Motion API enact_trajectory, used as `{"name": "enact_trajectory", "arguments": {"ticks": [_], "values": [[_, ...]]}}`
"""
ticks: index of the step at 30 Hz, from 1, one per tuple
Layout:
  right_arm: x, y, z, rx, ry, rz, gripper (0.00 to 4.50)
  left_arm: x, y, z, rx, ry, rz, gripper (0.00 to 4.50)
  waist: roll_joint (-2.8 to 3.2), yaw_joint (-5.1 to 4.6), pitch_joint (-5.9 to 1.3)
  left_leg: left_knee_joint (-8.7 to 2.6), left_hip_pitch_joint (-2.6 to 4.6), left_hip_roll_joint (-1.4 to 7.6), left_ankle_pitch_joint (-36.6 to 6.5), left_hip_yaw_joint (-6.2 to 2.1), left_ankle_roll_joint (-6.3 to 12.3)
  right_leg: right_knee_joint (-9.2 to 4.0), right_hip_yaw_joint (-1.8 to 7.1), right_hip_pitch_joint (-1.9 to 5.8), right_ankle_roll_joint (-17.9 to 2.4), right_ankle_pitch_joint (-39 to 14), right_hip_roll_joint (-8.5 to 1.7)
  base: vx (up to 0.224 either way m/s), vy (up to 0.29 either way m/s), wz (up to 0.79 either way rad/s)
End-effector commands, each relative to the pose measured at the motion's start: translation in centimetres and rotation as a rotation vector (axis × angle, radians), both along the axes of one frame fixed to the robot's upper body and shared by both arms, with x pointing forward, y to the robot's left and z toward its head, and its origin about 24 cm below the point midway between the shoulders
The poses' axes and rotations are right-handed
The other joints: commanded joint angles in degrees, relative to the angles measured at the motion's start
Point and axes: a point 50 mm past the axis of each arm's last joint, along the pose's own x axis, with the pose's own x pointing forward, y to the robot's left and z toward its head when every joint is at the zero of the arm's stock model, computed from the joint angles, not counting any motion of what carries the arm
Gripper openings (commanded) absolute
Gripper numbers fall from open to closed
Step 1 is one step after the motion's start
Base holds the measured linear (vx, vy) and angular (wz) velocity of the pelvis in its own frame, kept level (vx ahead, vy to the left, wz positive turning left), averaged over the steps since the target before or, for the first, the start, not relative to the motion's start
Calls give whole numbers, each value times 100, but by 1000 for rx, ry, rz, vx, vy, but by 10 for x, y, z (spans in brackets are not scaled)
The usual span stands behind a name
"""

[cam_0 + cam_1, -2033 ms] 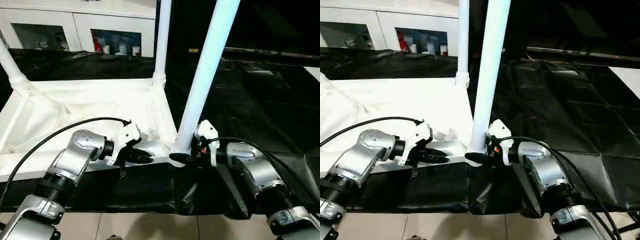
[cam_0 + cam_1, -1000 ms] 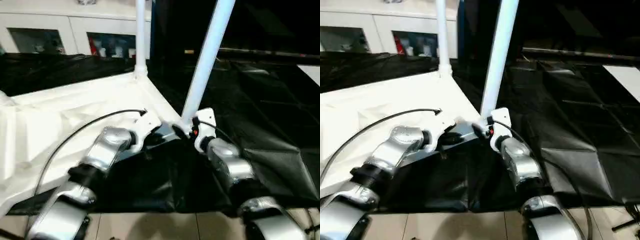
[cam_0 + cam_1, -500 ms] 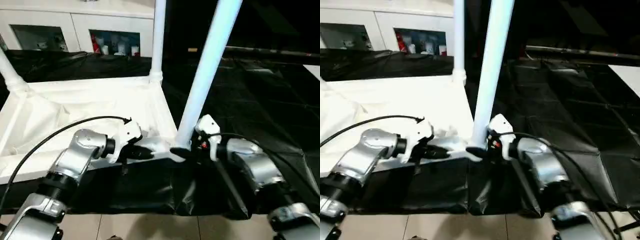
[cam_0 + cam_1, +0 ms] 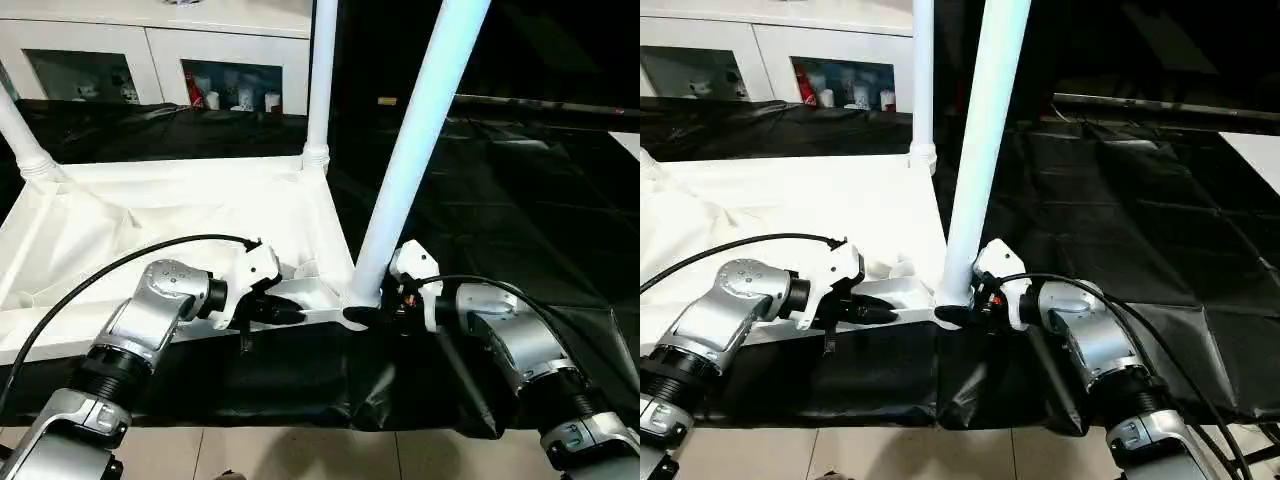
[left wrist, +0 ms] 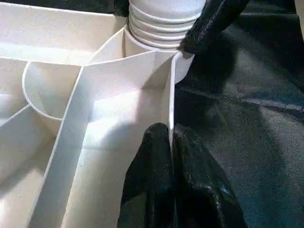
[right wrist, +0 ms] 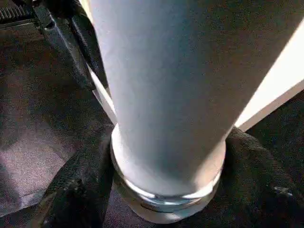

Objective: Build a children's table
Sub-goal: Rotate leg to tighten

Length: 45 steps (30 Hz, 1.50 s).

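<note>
The children's table lies upside down on the black cloth, its ribbed white top (image 4: 150,210) facing up. Three white legs stand in corner sockets: the near right one (image 4: 420,130), a far one (image 4: 322,70) and one at the far left (image 4: 20,130). My left gripper (image 4: 295,314) is shut on the thin near rim (image 5: 171,95) of the top, close to the near right corner. My right gripper (image 4: 360,316) hugs the base of the near right leg (image 6: 161,95), with a black finger (image 6: 71,190) pressed against each side of its collar.
The big table's black cloth (image 4: 520,200) stretches away to the right and hangs over the near edge, with floor tiles (image 4: 300,450) below. A white glass-door cabinet (image 4: 150,60) stands behind. A black cable (image 4: 130,258) loops over my left forearm.
The head camera swung and came back to nearly the same view. My right gripper's fingers are still around the leg's base. The left gripper's hold on the rim is unchanged.
</note>
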Motion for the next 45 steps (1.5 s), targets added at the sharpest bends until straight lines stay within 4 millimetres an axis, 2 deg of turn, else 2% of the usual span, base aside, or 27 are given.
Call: {"name": "enact_trajectory", "arguments": {"ticks": [1, 5, 7, 8, 9, 11, 12, 13, 14, 16, 17, 22, 24, 26, 29, 31, 32, 33, 36, 37, 40, 43, 45], "values": [[-3, 1, 0, 5, 5, 11, 280, -2, -5, 2, -45, 10, -21, 0, -22, -8, -327, -326, 66, 87, -1325, 26, 137, -390, 178, 264, -1174, -986, -249, 0, 0, 0], [-1, 1, -8, 11, 16, -83, 277, 2, -7, -1, -41, 0, 32, 0, -18, 5, -326, -327, 68, 89, -1301, 29, 119, -387, 179, 260, -1183, -949, -250, 0, 0, 0], [8, -2, -21, -26, 20, -272, 277, 11, -12, -7, -12, -34, 132, 0, -27, -14, -310, -341, 74, 81, -1416, 23, 44, -411, 175, 246, -1136, -1177, -249, 0, 0, 0], [9, -2, -23, -33, 18, -302, 277, 12, -13, -8, -6, -39, 147, 0, -21, -18, -303, -347, 84, 78, -1485, 25, 11, -430, 178, 236, -1106, -1323, -252, 0, 0, 0], [13, -3, -28, -41, 21, -414, 277, 17, -16, -11, 13, -58, 199, 0, -13, -36, -294, -363, 100, 77, -1723, 5, -116, -468, 175, 222, -989, -1791, -268, 0, 0, 0], [20, -1, -34, -2, 52, -619, 277, 24, -26, -14, 20, -79, 278, 0, -10, -71, -289, -375, 115, 74, -1862, -5, -195, -491, 186, 188, -919, -1981, -263, 0, 0, 0], [21, 0, -35, 8, 58, -655, 277, 25, -29, -14, 20, -84, 296, 0, -13, -83, -297, -373, 124, 61, -1973, -24, -233, -499, 175, 192, -880, -2134, -268, 0, 0, 0], [23, 2, -36, 26, 69, -723, 277, 28, -34, -15, 18, -90, 329, 0, -30, -98, -298, -380, 113, 69, -1947, -22, -227, -507, 177, 207, -861, -2106, -265, 0, 0, 0], [25, 4, -37, 35, 73, -760, 277, 29, -37, -15, 15, -89, 348, 0, 14, -92, -299, -374, 107, 59, -1932, -29, -232, -500, 177, 198, -851, -2071, -270, 0, 0, 0], [27, 15, -36, 55, 70, -816, 277, 32, -49, -16, 16, -82, 365, 0, 0, -111, -305, -370, 120, 53, -2013, -23, -191, -521, 176, 184, -829, -2074, -260, 0, 0, 0], [28, 19, -36, 51, 61, -821, 277, 32, -52, -16, 19, -79, 362, 0, 33, -109, -309, -367, 108, 53, -1963, -19, -185, -521, 183, 184, -827, -1960, -258, 0, 0, 0], [31, 34, -30, 82, 16, -756, 277, 35, -56, -13, 20, -107, 330, 0, 48, -117, -323, -369, 80, 47, -1894, -20, -137, -492, 175, 214, -898, -1585, -245, 0, 0, 0], [32, 34, -26, 94, -8, -724, 347, 35, -53, -12, 20, -110, 319, 0, 39, -111, -324, -366, 78, 53, -1892, -19, -105, -485, 174, 222, -932, -1526, -248, 0, 0, 0], [33, 31, -22, 84, -49, -663, 353, 32, -48, -12, 16, -111, 285, 0, 29, -107, -322, -367, 67, 54, -1887, -20, -66, -489, 168, 235, -943, -1551, -251, 0, 0, 0], [34, 26, -18, 87, -65, -612, 389, 29, -41, -12, 12, -101, 241, 0, 20, -101, -327, -359, 54, 57, -1745, -12, -8, -474, 172, 250, -978, -1463, -263, 0, 0, 0], [32, 20, -14, 61, -90, -497, 393, 22, -34, -11, 0, -85, 168, 0, 15, -105, -325, -360, 45, 63, -1681, -9, 26, -472, 171, 255, -999, -1414, -263, 0, 0, 0], [32, 20, -14, 61, -90, -497, 393, 22, -34, -11, 0, -85, 168, 0, 16, -96, -333, -355, 44, 64, -1651, -14, 45, -461, 164, 270, -1018, -1369, -264, 0, 0, 0], [28, 12, -12, -2, -123, -392, 393, 15, -27, -10, -8, -62, 102, 0, 23, -102, -328, -353, 51, 69, -1580, 0, 61, -455, 175, 253, -1058, -1245, -252, 0, 0, 0], [22, 2, -8, -7, -109, -279, 393, 8, -16, -10, -1, -10, 39, 0, 29, -93, -324, -348, 55, 85, -1528, 8, 133, -418, 180, 264, -1158, -1005, -242, 0, 0, 0], [21, -1, -6, 1, -100, -248, 393, 6, -12, -10, 5, 1, 27, 0, 16, -99, -329, -344, 58, 84, -1523, 12, 156, -415, 181, 263, -1178, -971, -238, 0, 0, 0], [17, -3, -3, 10, -90, -202, 393, 3, -8, -9, 9, 19, 7, 0, 37, -88, -329, -345, 71, 101, -1442, 13, 175, -389, 178, 263, -1293, -745, -235, 0, 0, 0], [10, -5, -4, -5, -66, -124, 393, -2, -4, -7, 7, 53, -25, 0, 27, -90, -320, -352, 73, 100, -1494, 13, 162, -392, 174, 273, -1314, -815, -241, 0, 0, 0], [7, -4, -8, -22, -55, -94, 393, -2, -2, -7, 8, 51, -25, 0, 19, -100, -306, -354, 67, 89, -1594, 18, 140, -422, 179, 258, -1271, -1084, -245, 0, 0, 0]]}}
